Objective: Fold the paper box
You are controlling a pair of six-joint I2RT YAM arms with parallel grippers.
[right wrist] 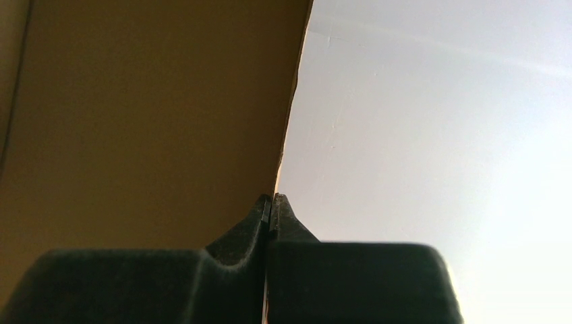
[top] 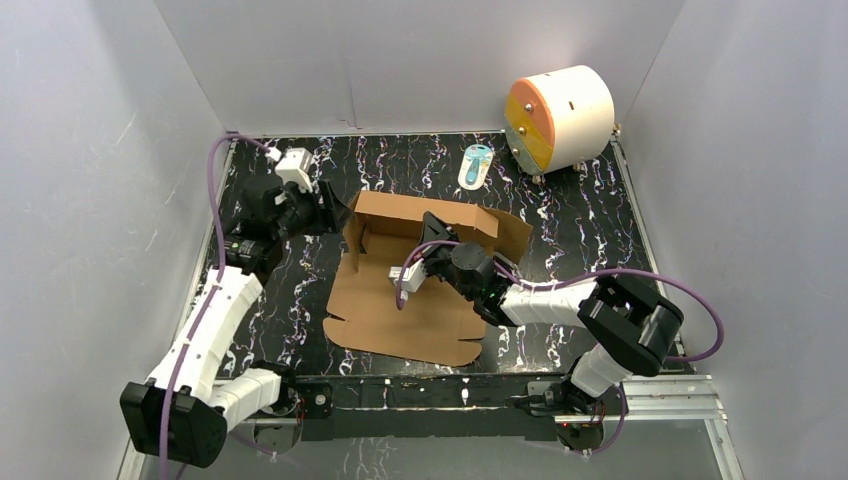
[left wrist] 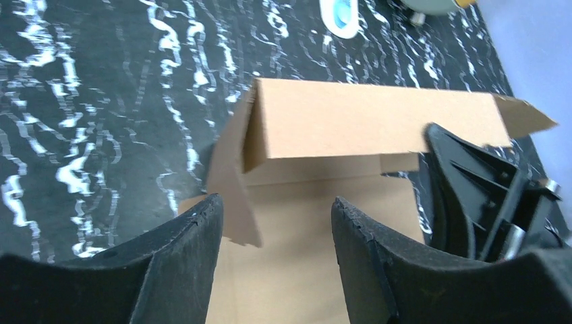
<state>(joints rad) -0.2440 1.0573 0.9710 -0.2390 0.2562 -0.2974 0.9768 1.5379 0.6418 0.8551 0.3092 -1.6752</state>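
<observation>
The paper box [top: 410, 310] is brown cardboard lying mid-table, its front panel flat and its back wall and left side flap raised. My left gripper [top: 335, 215] is open and empty just left of the box's back left corner. In the left wrist view [left wrist: 276, 216] its fingers straddle the view of the raised side flap and the box [left wrist: 364, 121]. My right gripper [top: 432, 228] is shut on the front edge of the top flap of the back wall. In the right wrist view [right wrist: 272, 199] the thin cardboard edge [right wrist: 148, 121] runs between the closed fingertips. It also shows in the left wrist view [left wrist: 472, 196].
A white-and-orange cylinder [top: 558, 118] stands at the back right corner. A small teal-and-white item [top: 476, 165] lies behind the box and also shows in the left wrist view [left wrist: 339, 13]. Grey walls enclose the black marbled table [top: 600, 230] on three sides.
</observation>
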